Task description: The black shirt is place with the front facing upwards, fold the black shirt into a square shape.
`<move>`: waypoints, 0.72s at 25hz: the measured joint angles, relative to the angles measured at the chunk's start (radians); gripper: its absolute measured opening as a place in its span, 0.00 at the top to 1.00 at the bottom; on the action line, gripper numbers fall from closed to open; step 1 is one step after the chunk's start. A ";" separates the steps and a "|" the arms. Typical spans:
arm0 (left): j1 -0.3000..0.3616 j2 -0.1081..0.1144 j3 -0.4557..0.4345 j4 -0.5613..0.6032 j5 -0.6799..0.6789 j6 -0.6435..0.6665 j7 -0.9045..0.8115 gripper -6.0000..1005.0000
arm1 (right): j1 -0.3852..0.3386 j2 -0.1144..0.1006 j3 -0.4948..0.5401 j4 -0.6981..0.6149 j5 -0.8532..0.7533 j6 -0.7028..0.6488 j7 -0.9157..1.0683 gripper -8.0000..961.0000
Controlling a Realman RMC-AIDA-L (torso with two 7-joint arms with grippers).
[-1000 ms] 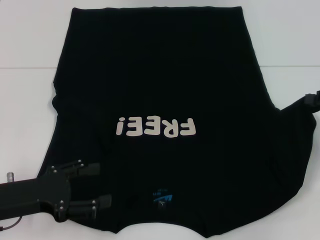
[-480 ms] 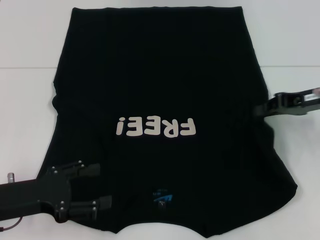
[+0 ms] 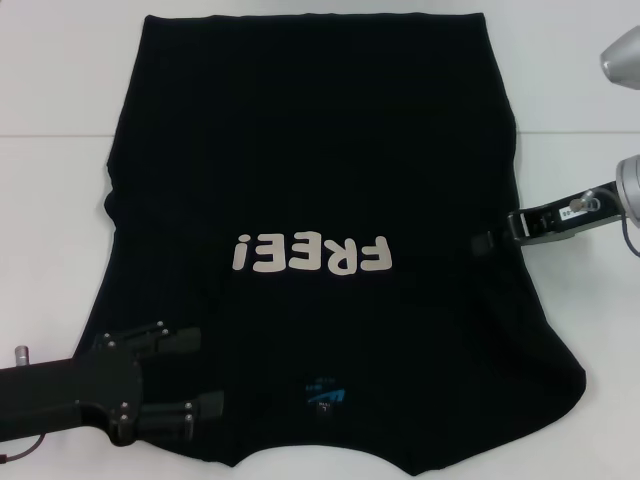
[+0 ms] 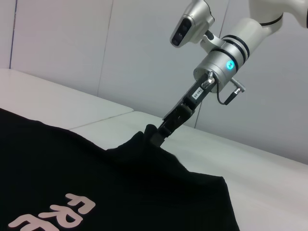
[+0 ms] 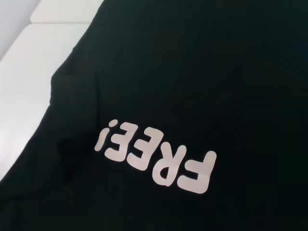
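The black shirt [image 3: 310, 150] lies spread on the white table, front up, its white "FREE!" lettering [image 3: 310, 254] and small blue logo [image 3: 325, 392] facing me upside down. At the shirt's right edge my right gripper [image 3: 487, 240] is shut on a pinch of the right sleeve cloth. In the left wrist view, the right gripper [image 4: 153, 134] holds that cloth raised into a small peak above the shirt [image 4: 72, 173]. My left gripper [image 3: 205, 373] rests open over the shirt's near left corner, fingers apart. The right wrist view shows the shirt [image 5: 192, 72], its lettering and some of the white table.
The white table [image 3: 60, 80] shows bare to the left, right and far side of the shirt, with a seam line [image 3: 50, 136] running across it. My right arm's silver joints [image 3: 625, 55] hang above the far right. A pale wall [image 4: 120, 57] stands beyond the table.
My right gripper has moved inward from the right edge, pulling the right sleeve over the shirt's body, so the sleeve no longer sticks out. The left arm has not moved.
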 joint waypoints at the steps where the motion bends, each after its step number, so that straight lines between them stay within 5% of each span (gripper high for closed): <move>1: 0.000 0.000 0.000 0.000 0.000 0.000 0.000 0.13 | 0.000 0.001 -0.002 0.000 0.000 0.002 0.001 0.99; 5: 0.000 0.000 0.000 0.000 0.000 0.000 -0.001 0.13 | 0.006 0.011 0.003 0.000 0.010 0.008 -0.019 0.99; 12: -0.005 0.000 0.000 -0.018 0.000 -0.001 -0.001 0.13 | 0.031 0.050 -0.002 -0.007 0.045 -0.021 -0.127 0.74; 16: -0.005 0.004 -0.001 -0.025 -0.007 -0.002 -0.004 0.13 | 0.010 0.047 0.024 -0.004 0.045 -0.010 -0.117 0.60; 18: -0.005 0.004 -0.001 -0.026 -0.007 -0.007 -0.014 0.13 | -0.017 0.034 0.070 -0.004 0.045 -0.006 -0.090 0.34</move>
